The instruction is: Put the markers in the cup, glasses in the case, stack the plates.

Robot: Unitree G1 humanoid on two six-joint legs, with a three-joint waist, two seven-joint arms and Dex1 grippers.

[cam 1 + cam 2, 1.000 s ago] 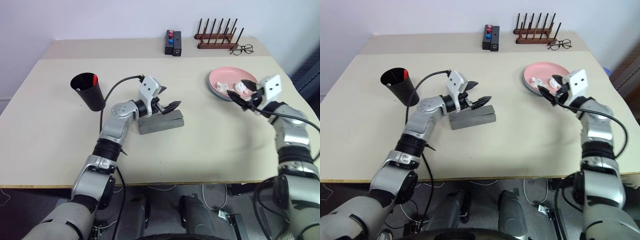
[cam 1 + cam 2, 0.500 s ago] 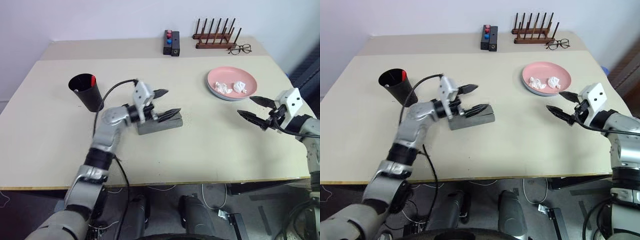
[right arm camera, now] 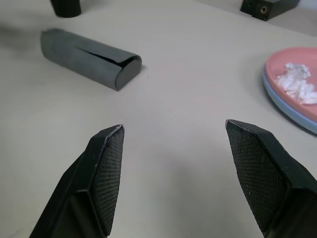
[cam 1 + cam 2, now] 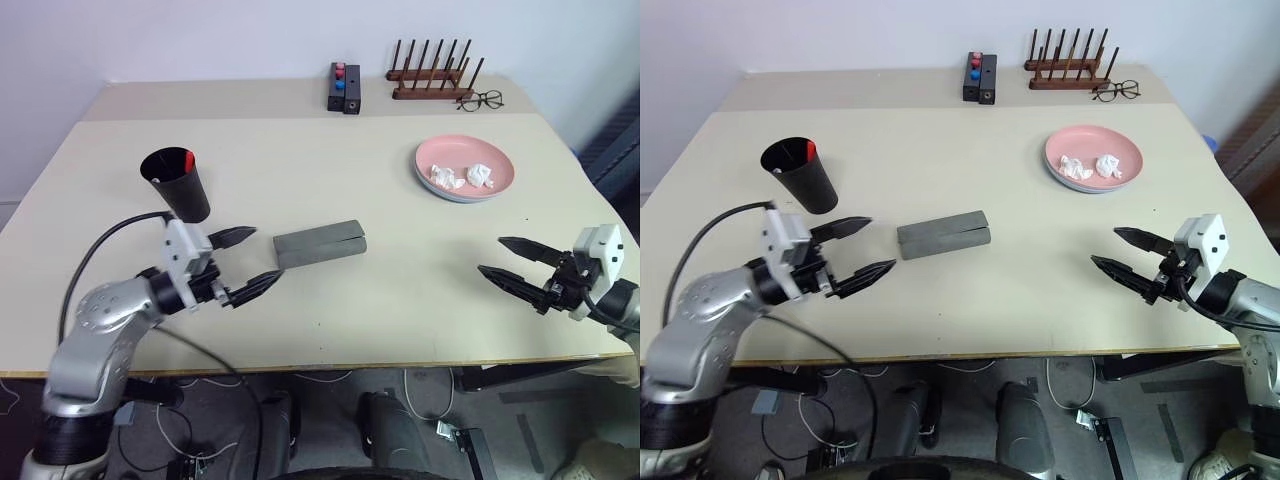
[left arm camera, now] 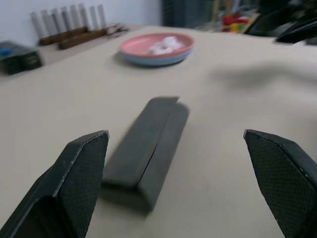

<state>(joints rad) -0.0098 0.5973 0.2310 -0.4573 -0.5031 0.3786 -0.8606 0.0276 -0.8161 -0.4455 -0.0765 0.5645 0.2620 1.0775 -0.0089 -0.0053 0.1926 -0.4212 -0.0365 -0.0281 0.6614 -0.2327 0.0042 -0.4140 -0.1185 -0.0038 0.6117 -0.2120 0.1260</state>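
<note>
Beige table (image 4: 400,310), shut case (image 4: 320,245), blue plate (image 3: 277,96) edge under pink plate (image 3: 297,67)

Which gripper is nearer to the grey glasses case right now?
Left. The left gripper hangs open just off the near-left end of the case, not touching it. The right gripper is open far across the table, near its right edge.

You see a matt grey case (image 4: 320,245), a smooth matt table (image 4: 400,280), a wooden rack (image 4: 432,88), and crumpled paper (image 4: 480,174).
</note>
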